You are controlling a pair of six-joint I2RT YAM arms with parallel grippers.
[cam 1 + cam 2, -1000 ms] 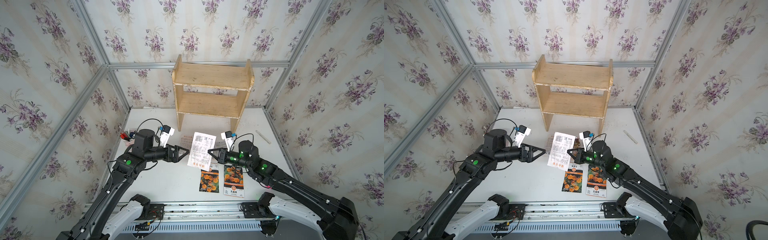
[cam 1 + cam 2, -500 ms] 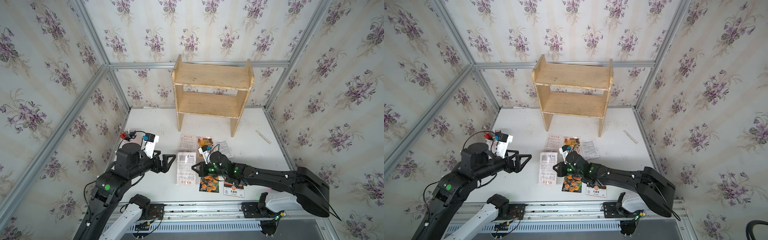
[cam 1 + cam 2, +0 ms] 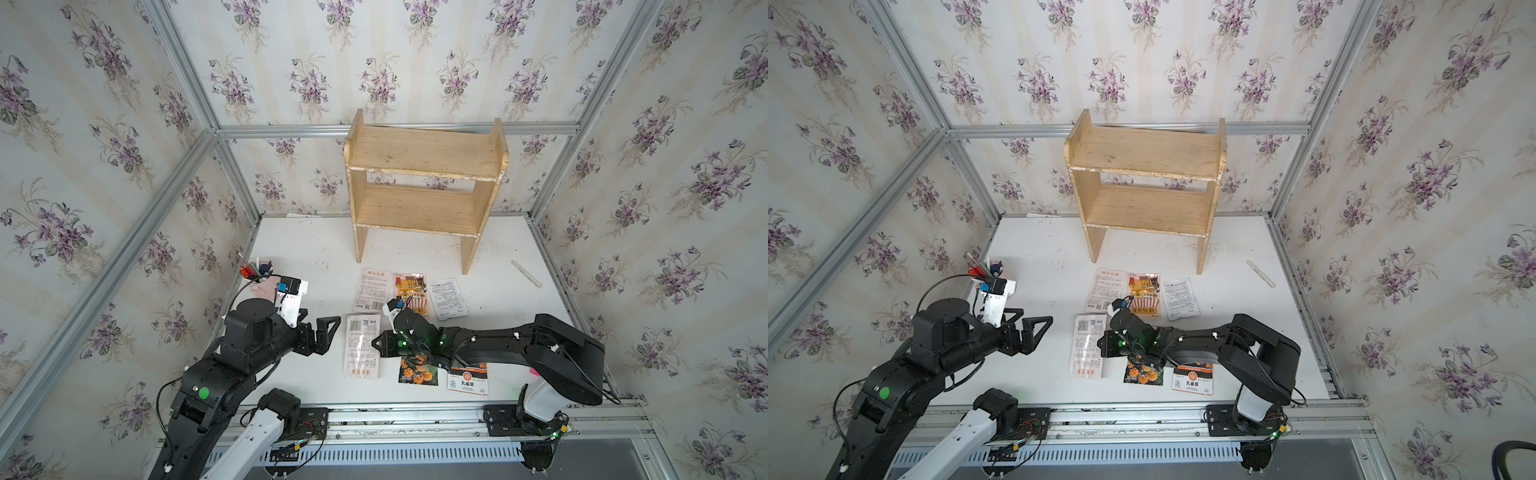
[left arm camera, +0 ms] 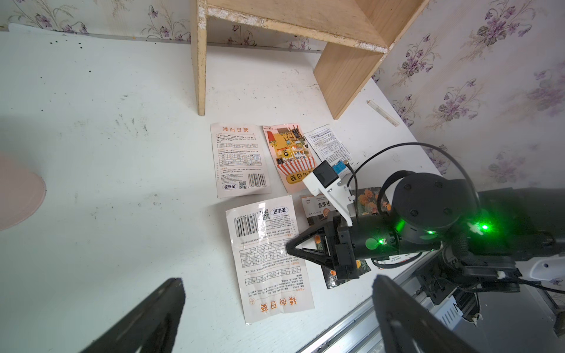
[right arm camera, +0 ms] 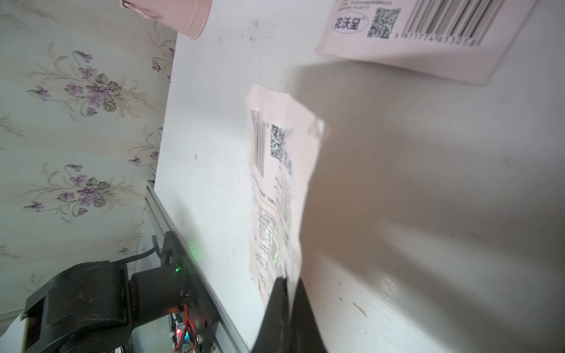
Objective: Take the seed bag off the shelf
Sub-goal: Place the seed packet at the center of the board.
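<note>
Down on the white table (image 3: 307,249), near its front edge and well apart from the shelf (image 3: 419,205), the seed bag (image 3: 360,349) shows its printed back. It is pale pink, with a barcode and QR code at the end toward the shelf and orange characters at the end nearer the front rail. In both top views the seed bag (image 3: 1087,349) looks flat or nearly flat against the surface; I cannot tell whether all of it touches the table.

The right gripper (image 3: 376,344) reaches in low from the right, its jaws pressed together on the bag's long right edge. In the right wrist view, two dark fingertips (image 5: 282,293) pinch the thin film. The left gripper (image 3: 322,320) hovers high above the table, off to the bag's left, pointing toward it with jaws spread wide and nothing between them. In the left wrist view its dark fingers (image 4: 146,318) frame the bag from either side.

Between the bag and the shelf's legs lies a row of three packets:
- a pale barcode packet (image 3: 372,289)
- an orange illustrated packet (image 3: 411,286)
- a small white packet (image 3: 448,298)

Right of the bag, partly under the right arm, lie a dark marigold packet (image 3: 417,373) and a white-and-orange packet (image 3: 468,379). A pink cup (image 3: 261,286) holding pens stands at the table's left edge, and a pale stick (image 3: 526,274) lies near the right wall.
</note>
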